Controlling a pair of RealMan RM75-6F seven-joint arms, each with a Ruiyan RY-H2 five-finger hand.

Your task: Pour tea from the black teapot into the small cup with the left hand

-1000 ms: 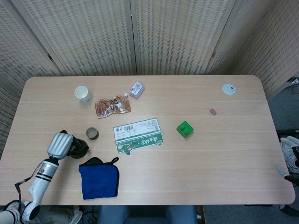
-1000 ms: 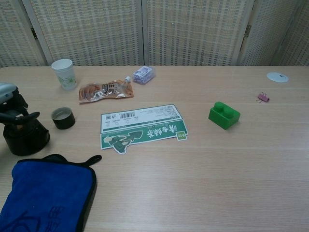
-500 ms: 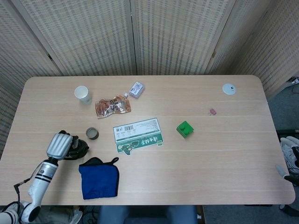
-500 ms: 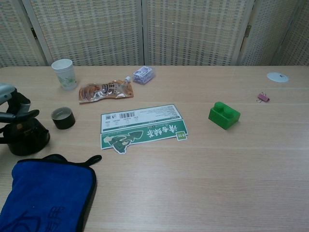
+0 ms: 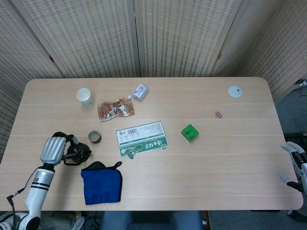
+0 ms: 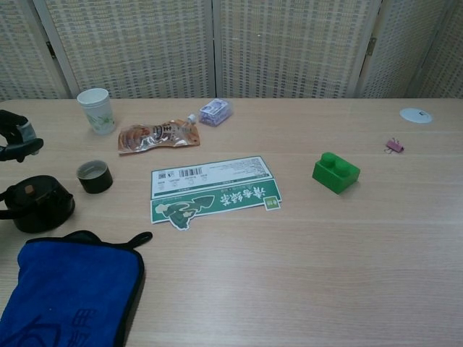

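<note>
My left hand (image 5: 53,149) hovers beside the teapot (image 6: 35,205), fingers spread, holding nothing. The lidded teapot sits near the small cup (image 6: 94,176); its contents I can't tell. Right hand (image 5: 293,163): fingers spread, empty.

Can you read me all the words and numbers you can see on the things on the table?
Green and white card: a barcode and white Chinese characters, too blurred to read.
Orange pouch: printing, too small to read.
Paper cup: a green pattern, no words I can make out.
Purple packet: too blurred to read.
</note>
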